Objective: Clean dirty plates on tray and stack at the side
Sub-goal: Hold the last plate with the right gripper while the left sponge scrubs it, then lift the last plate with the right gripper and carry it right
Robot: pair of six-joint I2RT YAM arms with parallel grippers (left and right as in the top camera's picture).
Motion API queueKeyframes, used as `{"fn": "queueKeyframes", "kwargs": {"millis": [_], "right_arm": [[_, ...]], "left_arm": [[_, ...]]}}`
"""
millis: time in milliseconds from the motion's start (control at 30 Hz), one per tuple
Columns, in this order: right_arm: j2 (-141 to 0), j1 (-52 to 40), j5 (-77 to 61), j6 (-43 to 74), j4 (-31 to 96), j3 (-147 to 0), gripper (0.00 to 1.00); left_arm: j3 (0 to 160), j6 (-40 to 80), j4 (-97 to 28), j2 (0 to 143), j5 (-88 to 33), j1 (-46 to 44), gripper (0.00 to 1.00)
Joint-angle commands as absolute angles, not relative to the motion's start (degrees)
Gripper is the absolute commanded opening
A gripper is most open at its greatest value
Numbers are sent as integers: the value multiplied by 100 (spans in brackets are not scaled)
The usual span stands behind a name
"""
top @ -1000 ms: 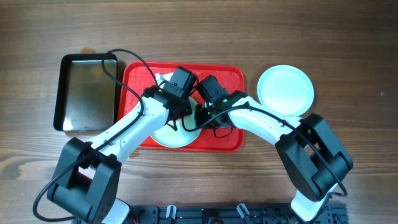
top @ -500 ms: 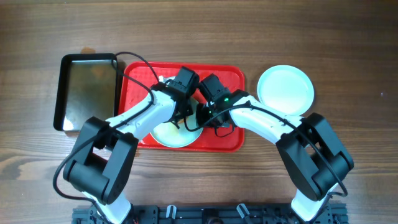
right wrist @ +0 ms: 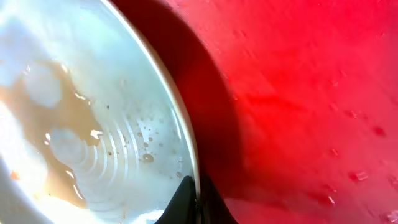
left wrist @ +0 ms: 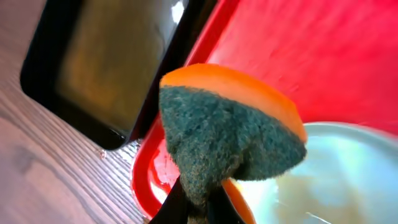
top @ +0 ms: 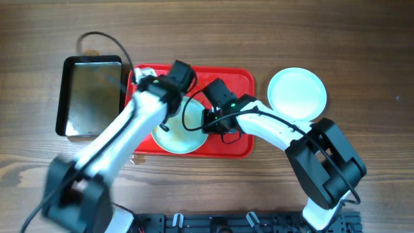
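Left arm has swung toward the tray's far-left corner since the earlier overhead frame and is motion-blurred; right arm and both plates are unchanged.

**Overhead.** The left gripper (top: 169, 90) is over the left part of the red tray (top: 240, 144). The right gripper (top: 210, 116) sits at the right rim of the dirty plate (top: 184, 136), which lies in the tray's near half. A second plate (top: 297, 94), clean and empty, rests on the table (top: 362, 39) well to the right of the tray. A black pan (top: 90, 97) lies just beside the tray's left edge. We cannot tell whether it holds liquid.

**Left wrist.** The fingers are clamped on an orange sponge (left wrist: 230, 124), with the green scouring face toward the camera. The sponge hangs above the tray, off the plate's rim. It looks soft and should flatten under pressure.

**Right wrist.** The fingers are together, pinching the plate's rim. The plate holds a brown sauce smear (right wrist: 59, 124), a thin film of water and droplets.

**Handling (our judgement).** The plate is stiff, shallow and light, and it is slippery while wet. The rim is the only practical hold, and a deeper bite would be safer before lifting. The pinch also braces the plate against sliding on the smooth tray during scrubbing.
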State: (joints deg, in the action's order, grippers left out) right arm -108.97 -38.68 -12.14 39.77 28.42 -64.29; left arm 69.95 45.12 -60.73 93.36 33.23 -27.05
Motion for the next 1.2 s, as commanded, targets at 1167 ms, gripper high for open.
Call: {"fn": "queueKeyframes", "kwargs": {"millis": [1167], "right_arm": [[-9354, -4993, 6335, -176, 4851, -9249, 5]], "left_arm": [[6866, 4676, -6820, 8230, 1883, -2711, 4]]}}
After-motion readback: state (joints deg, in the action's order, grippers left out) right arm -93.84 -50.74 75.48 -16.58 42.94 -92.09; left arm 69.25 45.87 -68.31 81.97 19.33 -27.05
